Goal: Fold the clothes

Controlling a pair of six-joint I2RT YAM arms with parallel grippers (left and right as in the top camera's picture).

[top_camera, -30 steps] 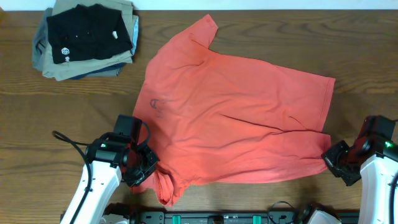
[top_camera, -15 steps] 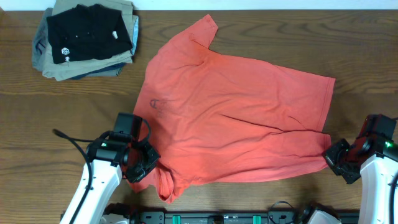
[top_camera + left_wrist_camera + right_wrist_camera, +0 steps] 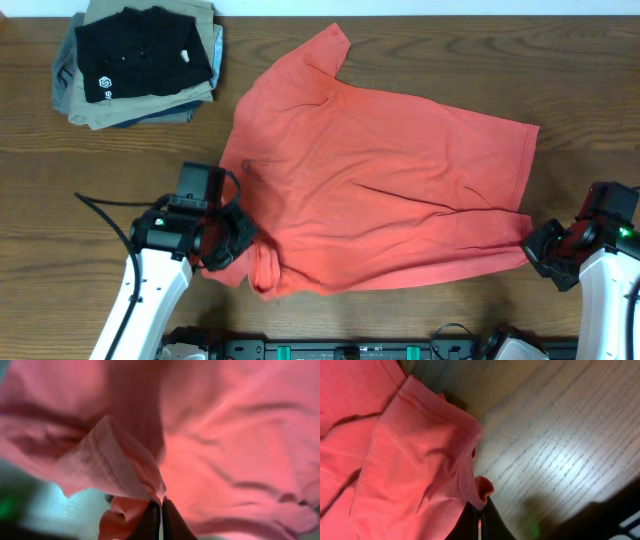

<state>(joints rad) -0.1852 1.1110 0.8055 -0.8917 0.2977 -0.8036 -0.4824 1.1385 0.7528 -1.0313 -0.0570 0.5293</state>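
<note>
coral T-shirt (image 3: 380, 180), maybe faint print (image 3: 249, 168), white-logo black shirt (image 3: 140, 55)

Overhead looks straight down on the desk (image 3: 400, 40), both wrist views close up on the shirt (image 3: 380, 190), shared with overhead

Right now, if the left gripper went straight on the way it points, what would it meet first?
The coral-red T-shirt: the left gripper, jaws shut on its edge, points into the cloth. What lies beyond is hidden.
</note>
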